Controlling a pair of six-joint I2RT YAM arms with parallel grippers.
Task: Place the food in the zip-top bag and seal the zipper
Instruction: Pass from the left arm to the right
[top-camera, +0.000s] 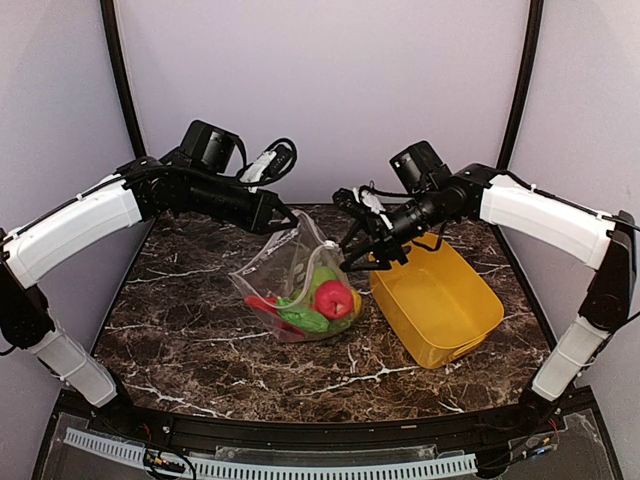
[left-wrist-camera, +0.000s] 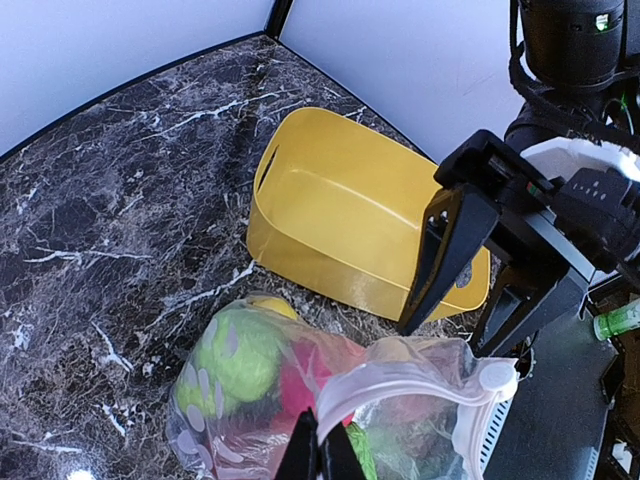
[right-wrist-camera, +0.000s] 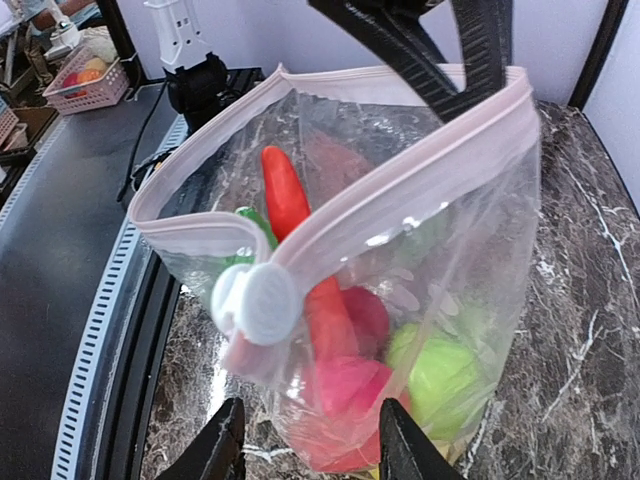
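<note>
Count of items: one bag (top-camera: 290, 285), one yellow tub (top-camera: 440, 300), two claws, and at least five food pieces. Any further pieces cannot be made out through the plastic.

Bag: clear, floppy, with pale spots. It stands on the dark marble table (top-camera: 200, 330), just left of the tub and with its mouth up. The zipper (right-wrist-camera: 400, 190) is a pale pink strip along the mouth. Its two sides stand apart and meet only at one white slider (right-wrist-camera: 255, 300), so the bag is unsealed.

Food: all visible pieces sit inside the bag.
- One round red piece (top-camera: 333, 298).
- One long red piece (right-wrist-camera: 285, 190).
- One dark green piece (top-camera: 305, 320).
- One light green round piece (left-wrist-camera: 235, 360).
- One yellow piece (left-wrist-camera: 270, 305).

Tub: nothing is visible inside it.

Left claw (left-wrist-camera: 320, 450): closed tight, pinching the bag's upper rim on the side away from the slider.

Right claw (left-wrist-camera: 440, 335): fingers partly spread at the slider end of the mouth. The bag's edge lies just ahead of them, and no clamp on it is evident.
</note>
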